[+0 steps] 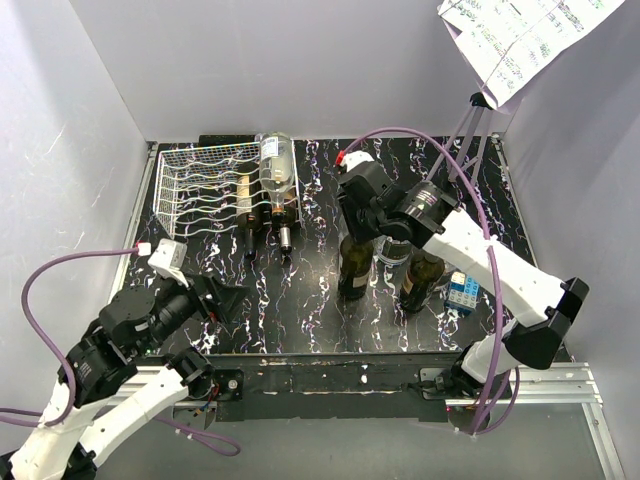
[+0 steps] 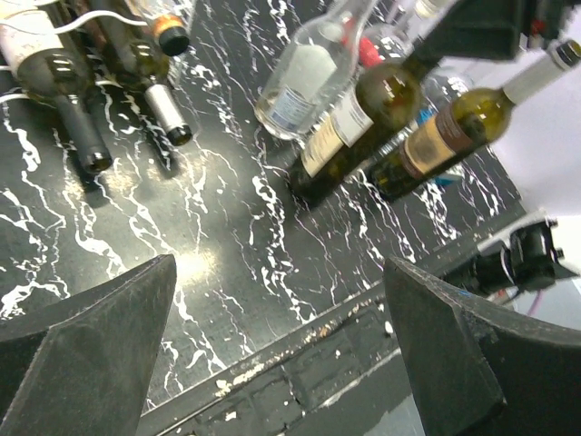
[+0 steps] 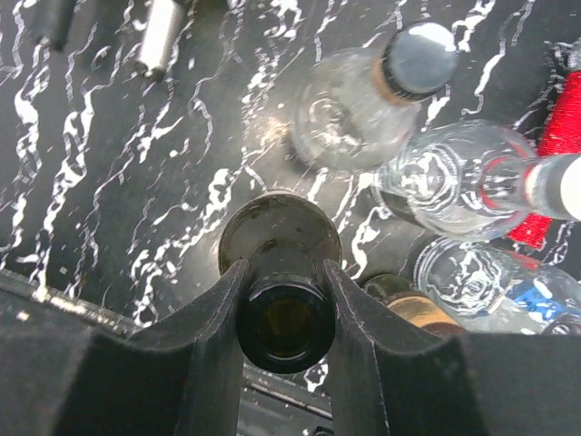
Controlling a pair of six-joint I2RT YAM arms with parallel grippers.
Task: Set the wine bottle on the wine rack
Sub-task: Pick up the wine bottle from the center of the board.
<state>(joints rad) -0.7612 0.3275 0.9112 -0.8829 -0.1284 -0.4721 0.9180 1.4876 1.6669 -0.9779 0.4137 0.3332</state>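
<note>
Dark green glass wine bottle (image 1: 352,270) stands upright on the black marbled tabletop (image 1: 300,300) among other bottles (image 1: 422,280), well apart from the white wire wine rack (image 1: 200,190). Likely heavy, rigid, slick and breakable; the neck is the hold. Right gripper (image 3: 283,272) fingers (image 3: 209,336) clamp that neck on both sides. Left gripper (image 2: 280,263) is spread wide and empty.

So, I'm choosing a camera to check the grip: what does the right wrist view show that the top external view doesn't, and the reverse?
Only the right wrist view: the dark bottle's open mouth, with the right hand closed snugly on both sides of its neck. Only the top external view: the wine rack itself and the open left hand. Both: the upright dark bottle, the clear bottles beside it, and the marbled black table.
</note>
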